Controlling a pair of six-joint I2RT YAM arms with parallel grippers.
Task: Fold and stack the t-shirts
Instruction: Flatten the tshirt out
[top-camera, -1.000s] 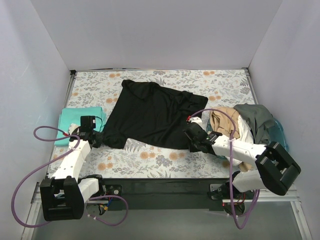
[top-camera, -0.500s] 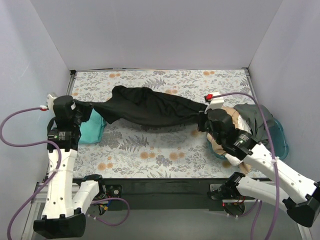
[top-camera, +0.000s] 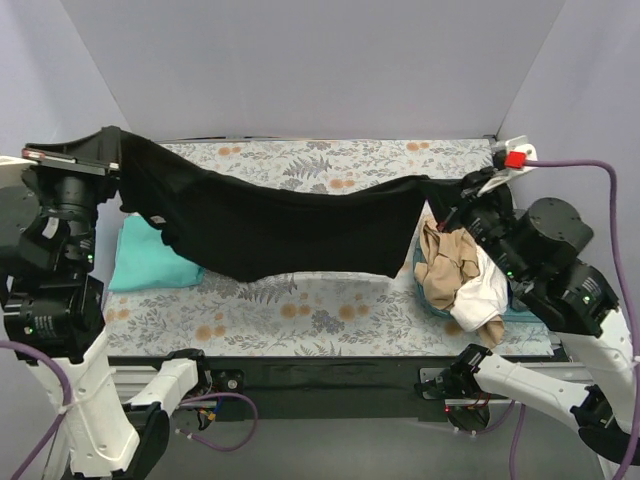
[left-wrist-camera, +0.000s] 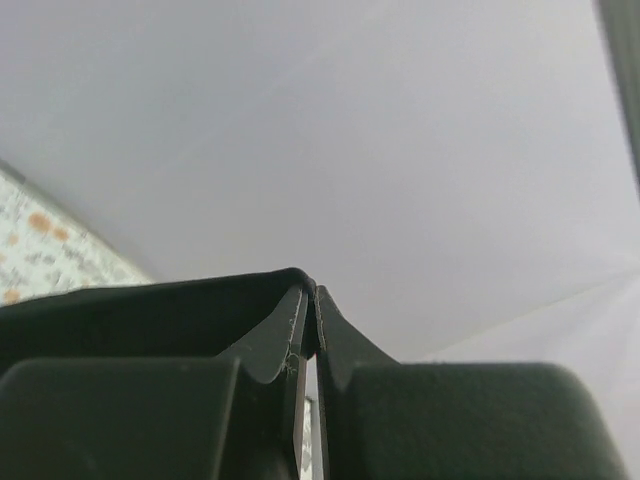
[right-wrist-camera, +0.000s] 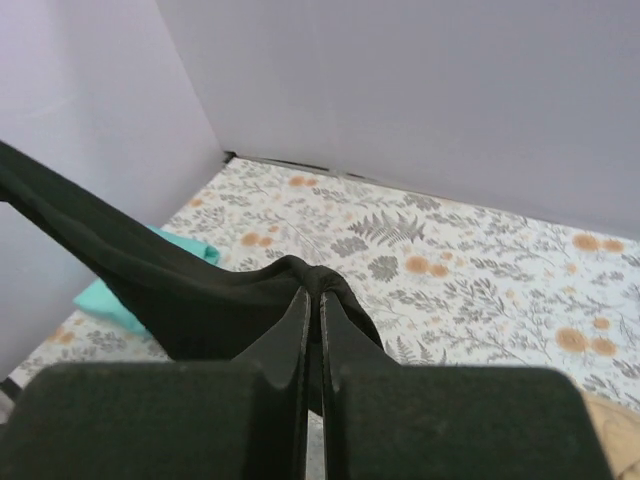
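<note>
Floral table (top-camera: 330, 300), limp black t-shirt (top-camera: 280, 225) slung aloft — left pincer (left-wrist-camera: 309, 300), right pincer (right-wrist-camera: 312, 292) pinching it.

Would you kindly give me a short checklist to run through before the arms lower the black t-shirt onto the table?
1. Left gripper clamped on the black t-shirt: ok.
2. Right gripper clamped on it: ok.
3. Cloth spread flat between the grippers: not ok, it sags in the middle and bunches toward the right end.
4. Lower edge hanging free of the table: cannot tell from above.
5. Teal t-shirt clear of the landing spot: cannot tell, the black cloth overlaps it in the top view.
</note>
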